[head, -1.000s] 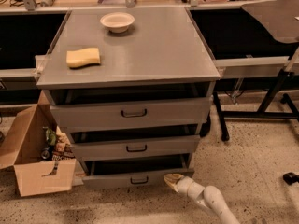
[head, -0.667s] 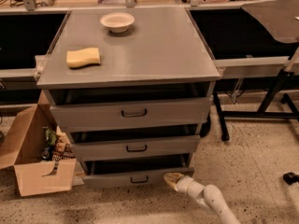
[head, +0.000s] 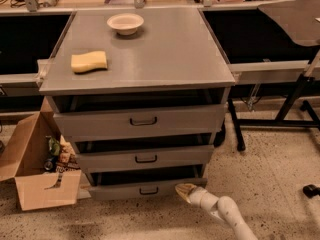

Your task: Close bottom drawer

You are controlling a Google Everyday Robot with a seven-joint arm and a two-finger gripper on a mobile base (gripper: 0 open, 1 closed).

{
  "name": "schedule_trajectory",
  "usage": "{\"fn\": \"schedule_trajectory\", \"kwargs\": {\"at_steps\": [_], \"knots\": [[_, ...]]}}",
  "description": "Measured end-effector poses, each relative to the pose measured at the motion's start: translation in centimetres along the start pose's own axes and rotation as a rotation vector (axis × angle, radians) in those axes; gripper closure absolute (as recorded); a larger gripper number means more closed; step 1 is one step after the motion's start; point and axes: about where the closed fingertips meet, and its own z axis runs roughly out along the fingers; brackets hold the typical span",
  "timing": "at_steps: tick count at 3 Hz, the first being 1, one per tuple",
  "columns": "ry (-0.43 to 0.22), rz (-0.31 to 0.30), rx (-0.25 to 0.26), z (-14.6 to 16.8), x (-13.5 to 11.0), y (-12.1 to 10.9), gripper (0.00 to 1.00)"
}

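Observation:
The grey cabinet (head: 150,59) has three drawers, all pulled out a little. The bottom drawer (head: 125,189) is the slimmest, with a small black bail handle (head: 149,190); a dark gap shows above its front panel. My gripper (head: 182,190) is at the end of the white arm (head: 220,211) coming from the lower right. Its tip is low near the floor, touching or almost touching the right end of the bottom drawer's front.
A yellow sponge (head: 89,61) and a white bowl (head: 125,23) sit on the cabinet top. An open cardboard box (head: 37,169) with items stands on the floor at the left. Black table legs (head: 285,109) stand at the right.

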Motion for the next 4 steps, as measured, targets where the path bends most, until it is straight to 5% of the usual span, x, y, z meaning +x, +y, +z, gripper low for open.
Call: {"fn": "schedule_trajectory", "kwargs": {"at_steps": [4], "knots": [[-0.023,0.009,0.045,0.46,-0.31,-0.67,1.0]]}}
